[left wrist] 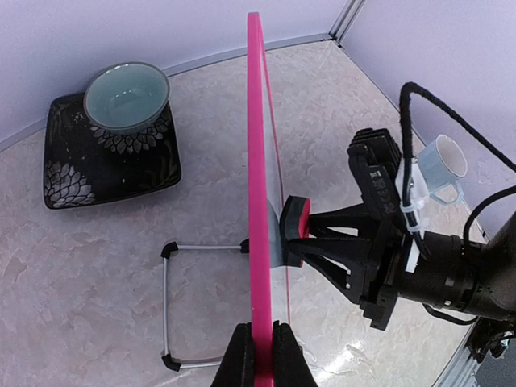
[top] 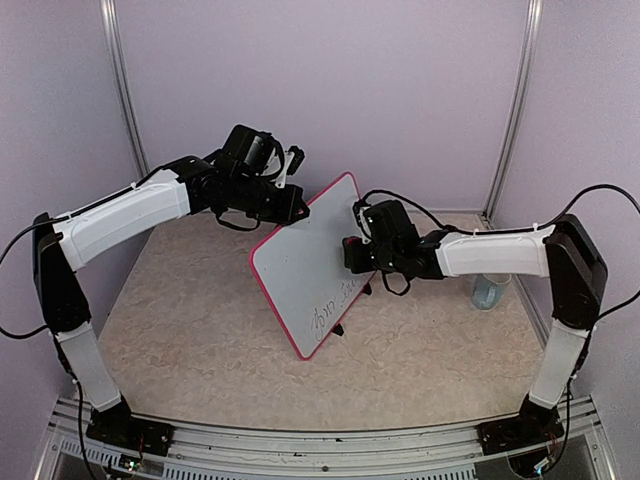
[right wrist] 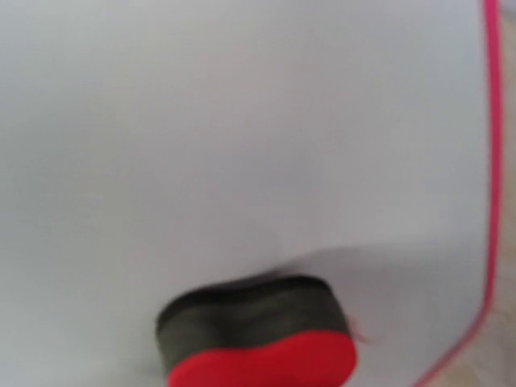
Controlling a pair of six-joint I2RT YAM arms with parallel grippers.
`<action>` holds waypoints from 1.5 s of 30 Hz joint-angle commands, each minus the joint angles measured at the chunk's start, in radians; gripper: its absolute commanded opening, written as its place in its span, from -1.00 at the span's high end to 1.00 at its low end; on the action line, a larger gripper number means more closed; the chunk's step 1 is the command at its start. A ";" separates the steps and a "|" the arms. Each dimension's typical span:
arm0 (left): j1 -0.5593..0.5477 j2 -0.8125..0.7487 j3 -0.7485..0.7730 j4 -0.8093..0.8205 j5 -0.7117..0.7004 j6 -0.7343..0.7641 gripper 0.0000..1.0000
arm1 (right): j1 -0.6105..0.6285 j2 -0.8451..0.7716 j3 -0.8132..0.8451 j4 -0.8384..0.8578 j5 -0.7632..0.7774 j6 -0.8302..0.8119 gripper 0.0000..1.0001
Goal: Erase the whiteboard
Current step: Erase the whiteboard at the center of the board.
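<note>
The whiteboard (top: pixel 305 262) with its pink-red frame stands tilted on a wire stand (left wrist: pixel 165 306) in the middle of the table. Dark handwriting (top: pixel 335 310) shows on its lower part. My left gripper (top: pixel 291 206) is shut on the board's upper frame edge; in the left wrist view the frame (left wrist: pixel 256 161) runs edge-on between the closed fingers (left wrist: pixel 239 355). My right gripper (top: pixel 353 255) is shut on a red and black eraser (left wrist: pixel 293 230) pressed against the board's face. In the right wrist view the eraser (right wrist: pixel 258 339) is blurred against the white surface (right wrist: pixel 242 121).
A pale green bowl (left wrist: pixel 127 97) sits on a black square plate (left wrist: pixel 68 173) behind the board. A small pale blue cup (left wrist: pixel 442 165) stands at the right, also in the top view (top: pixel 488 292). Purple walls close the table's back and sides.
</note>
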 commanded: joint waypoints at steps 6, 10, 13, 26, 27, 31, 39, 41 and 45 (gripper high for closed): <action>-0.039 0.043 -0.015 -0.068 0.081 0.058 1.00 | 0.024 -0.052 0.071 0.001 0.018 -0.036 0.55; -0.041 0.038 -0.016 -0.068 0.081 0.057 1.00 | 0.008 0.015 0.078 -0.029 0.022 -0.012 0.55; -0.043 0.036 -0.020 -0.067 0.082 0.057 1.00 | 0.000 0.058 0.061 -0.029 0.031 0.010 0.56; -0.043 0.028 -0.026 -0.067 0.078 0.059 1.00 | 0.000 0.065 0.022 -0.006 0.010 0.051 0.57; -0.043 0.028 -0.027 -0.067 0.077 0.060 1.00 | 0.004 0.044 0.017 0.008 0.008 0.042 0.57; -0.042 0.024 -0.027 -0.068 0.075 0.061 1.00 | 0.025 -0.041 0.019 0.032 0.012 0.001 0.56; -0.038 0.016 -0.033 -0.064 0.073 0.062 1.00 | 0.030 -0.052 0.069 -0.013 0.045 0.005 0.55; -0.038 0.017 -0.033 -0.063 0.076 0.062 1.00 | 0.028 -0.011 0.088 -0.044 0.060 0.012 0.55; -0.038 0.015 -0.033 -0.064 0.077 0.061 1.00 | 0.010 0.069 0.095 -0.062 0.041 0.055 0.55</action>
